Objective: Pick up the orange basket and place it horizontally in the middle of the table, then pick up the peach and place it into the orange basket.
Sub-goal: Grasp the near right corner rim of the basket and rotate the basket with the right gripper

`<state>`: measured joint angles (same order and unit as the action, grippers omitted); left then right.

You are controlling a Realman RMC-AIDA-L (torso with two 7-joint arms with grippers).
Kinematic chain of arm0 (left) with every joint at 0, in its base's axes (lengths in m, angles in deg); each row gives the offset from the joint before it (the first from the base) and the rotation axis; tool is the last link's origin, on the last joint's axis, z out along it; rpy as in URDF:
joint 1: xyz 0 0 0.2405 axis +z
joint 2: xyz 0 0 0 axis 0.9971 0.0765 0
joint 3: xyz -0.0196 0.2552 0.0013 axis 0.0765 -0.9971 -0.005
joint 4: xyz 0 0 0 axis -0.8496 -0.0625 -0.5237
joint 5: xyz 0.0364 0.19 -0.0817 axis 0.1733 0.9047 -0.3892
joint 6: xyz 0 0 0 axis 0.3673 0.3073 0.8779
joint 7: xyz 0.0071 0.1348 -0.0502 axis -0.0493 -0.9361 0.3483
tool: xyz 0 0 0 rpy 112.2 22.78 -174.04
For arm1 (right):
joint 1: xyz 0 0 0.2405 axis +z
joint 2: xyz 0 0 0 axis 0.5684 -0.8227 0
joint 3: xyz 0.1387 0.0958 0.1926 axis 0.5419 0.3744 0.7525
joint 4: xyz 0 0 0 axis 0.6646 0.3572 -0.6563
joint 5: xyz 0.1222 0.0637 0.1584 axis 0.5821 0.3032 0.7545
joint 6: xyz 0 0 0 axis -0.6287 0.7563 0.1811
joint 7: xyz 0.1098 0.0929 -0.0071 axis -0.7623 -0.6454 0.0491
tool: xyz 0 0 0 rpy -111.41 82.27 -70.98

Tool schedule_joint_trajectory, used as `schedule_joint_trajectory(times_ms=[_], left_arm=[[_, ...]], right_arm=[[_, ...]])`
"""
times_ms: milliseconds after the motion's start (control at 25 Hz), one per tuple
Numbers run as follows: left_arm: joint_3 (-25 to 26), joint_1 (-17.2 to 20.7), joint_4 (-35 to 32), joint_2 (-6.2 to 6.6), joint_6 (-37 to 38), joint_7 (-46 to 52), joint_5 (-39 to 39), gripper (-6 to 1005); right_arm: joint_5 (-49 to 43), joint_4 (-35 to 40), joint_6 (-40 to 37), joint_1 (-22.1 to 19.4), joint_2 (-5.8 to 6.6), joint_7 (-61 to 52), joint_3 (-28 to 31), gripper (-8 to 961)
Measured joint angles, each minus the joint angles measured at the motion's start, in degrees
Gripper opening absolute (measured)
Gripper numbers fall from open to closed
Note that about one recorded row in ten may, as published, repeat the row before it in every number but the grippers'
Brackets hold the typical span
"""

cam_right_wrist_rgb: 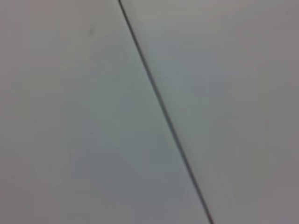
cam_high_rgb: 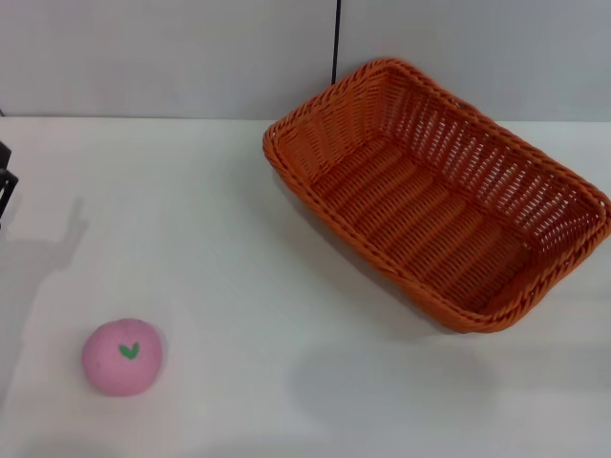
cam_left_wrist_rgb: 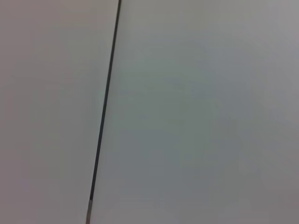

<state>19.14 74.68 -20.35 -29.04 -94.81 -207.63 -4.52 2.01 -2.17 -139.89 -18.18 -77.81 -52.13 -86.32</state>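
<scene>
The orange basket [cam_high_rgb: 444, 196] stands upright on the white table [cam_high_rgb: 239, 248], at the right and towards the back, turned at a slant with its long side running from back-left to front-right. It holds nothing. The pink peach [cam_high_rgb: 121, 357] rests on the table at the front left, its green leaf mark facing up. Only a dark bit of my left gripper [cam_high_rgb: 5, 186] shows at the left edge of the head view, well behind the peach and far from the basket. My right gripper is out of view. Both wrist views show only a pale wall.
A grey wall [cam_high_rgb: 172, 57] with a thin black vertical seam [cam_high_rgb: 336, 43] rises behind the table. The same seam [cam_left_wrist_rgb: 103, 116] crosses the left wrist view and, as a seam [cam_right_wrist_rgb: 163, 112], the right wrist view. The left arm's shadow [cam_high_rgb: 43, 258] lies on the table.
</scene>
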Motion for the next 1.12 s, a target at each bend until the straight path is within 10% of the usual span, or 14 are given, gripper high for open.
schedule_joint_trajectory(times_ms=[400,760,1120], left_arm=[[0.05,2.60,-0.12,0.12,-1.08,0.53,-0.46,826],[-0.32,0.80,0.39,0.01,1.72,0.69,-0.03,825],[-0.40,0.71,0.38,-0.05,1.96,0.87,-0.04,824]], right_arm=[[-3.26,3.64,-10.11,-4.91,0.23,-6.57,-2.18,797],[-18.37,36.98,-9.06,-3.50,0.62,-48.73,-3.27,797],[-50.38,64.52,-13.13,8.89,6.99,-85.53,-11.41,797]])
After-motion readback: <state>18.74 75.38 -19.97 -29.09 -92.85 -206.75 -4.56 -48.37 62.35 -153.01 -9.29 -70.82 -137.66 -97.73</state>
